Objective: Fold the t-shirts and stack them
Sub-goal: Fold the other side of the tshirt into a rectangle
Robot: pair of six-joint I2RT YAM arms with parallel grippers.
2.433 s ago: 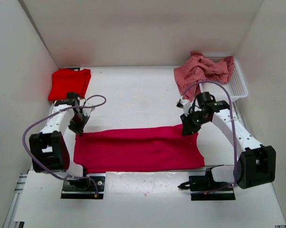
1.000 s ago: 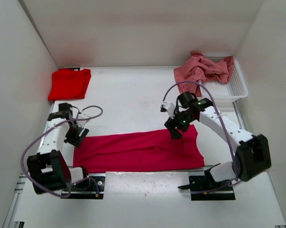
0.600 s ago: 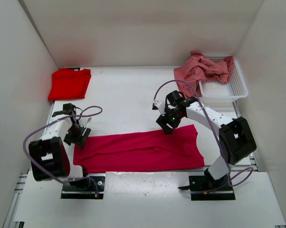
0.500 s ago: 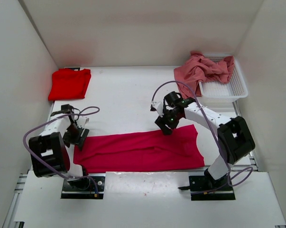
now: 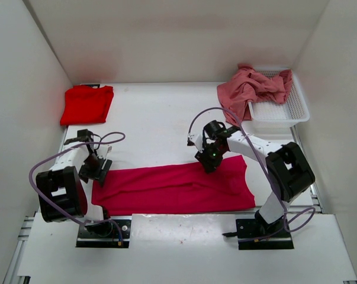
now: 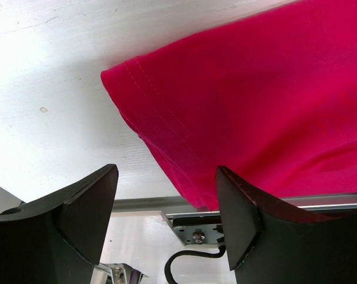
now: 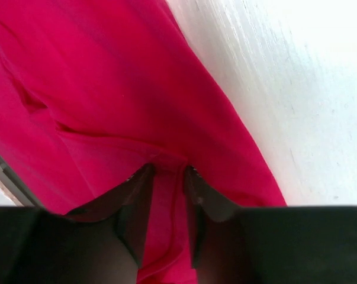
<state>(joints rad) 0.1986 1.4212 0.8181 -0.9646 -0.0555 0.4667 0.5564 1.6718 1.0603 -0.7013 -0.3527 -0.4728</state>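
A crimson-magenta t-shirt (image 5: 172, 188) lies flat as a long band near the table's front edge. My right gripper (image 5: 208, 164) is down on its far edge, right of the middle. In the right wrist view the fingers (image 7: 134, 195) stand close together with a raised fold of that shirt (image 7: 107, 89) pinched between them. My left gripper (image 5: 98, 174) is open just off the shirt's left end. In the left wrist view the shirt's corner (image 6: 255, 106) lies ahead of the wide jaws (image 6: 166, 171). A bright red t-shirt (image 5: 86, 104) lies folded at the back left. A salmon pink t-shirt (image 5: 255, 86) is crumpled at the back right.
A white mesh basket (image 5: 290, 109) stands at the back right, with the pink shirt draped over its left rim. White walls close in the table on three sides. The arm base plates (image 5: 104, 231) sit at the front edge.
My right gripper slid left along the crimson shirt's far edge, came down and closed on a fold of it. The left gripper stayed open and barely moved.
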